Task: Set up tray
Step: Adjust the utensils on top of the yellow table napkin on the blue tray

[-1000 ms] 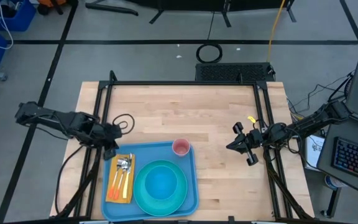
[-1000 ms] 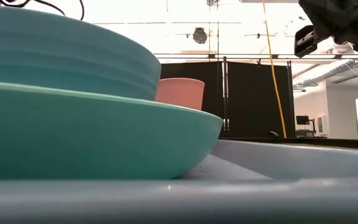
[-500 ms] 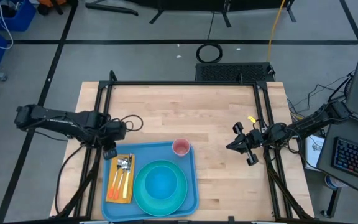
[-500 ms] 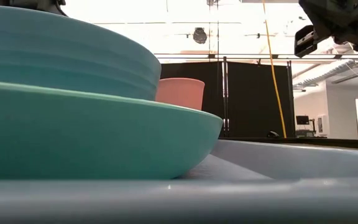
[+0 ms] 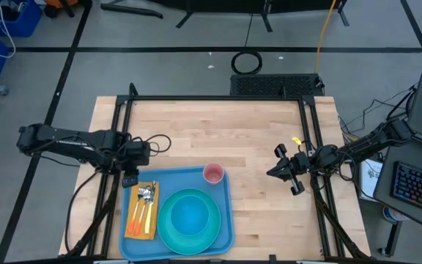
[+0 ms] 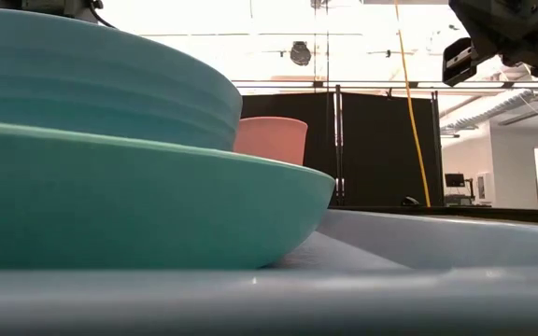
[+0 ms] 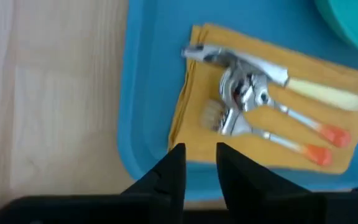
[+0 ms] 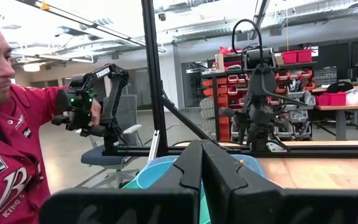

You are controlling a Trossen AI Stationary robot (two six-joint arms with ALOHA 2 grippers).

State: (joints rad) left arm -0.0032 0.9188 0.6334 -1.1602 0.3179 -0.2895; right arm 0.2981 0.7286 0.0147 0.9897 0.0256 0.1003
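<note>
teal plate (image 5: 189,218) with blue bowl (image 5: 190,215) nested inside | pink cup (image 5: 213,174) at its 1 o'clock | yellow napkin (image 5: 142,211) at its 9 o'clock, bearing cutlery (image 7: 253,102) | person in red shirt (image 8: 5,162) beyond wooden table (image 5: 262,139)

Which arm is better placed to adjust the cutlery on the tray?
Probably the left: its pincer hangs at the tray's corner beside the cutlery. The right pincer waits off the tray.

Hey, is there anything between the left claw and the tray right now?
Nothing visible. The left claw hangs just over the tray's far left corner, its fingers nearly closed with a narrow gap. Past them lie only the tray rim and the cutlery on the yellow napkin. The right claw waits out over bare table.
</note>
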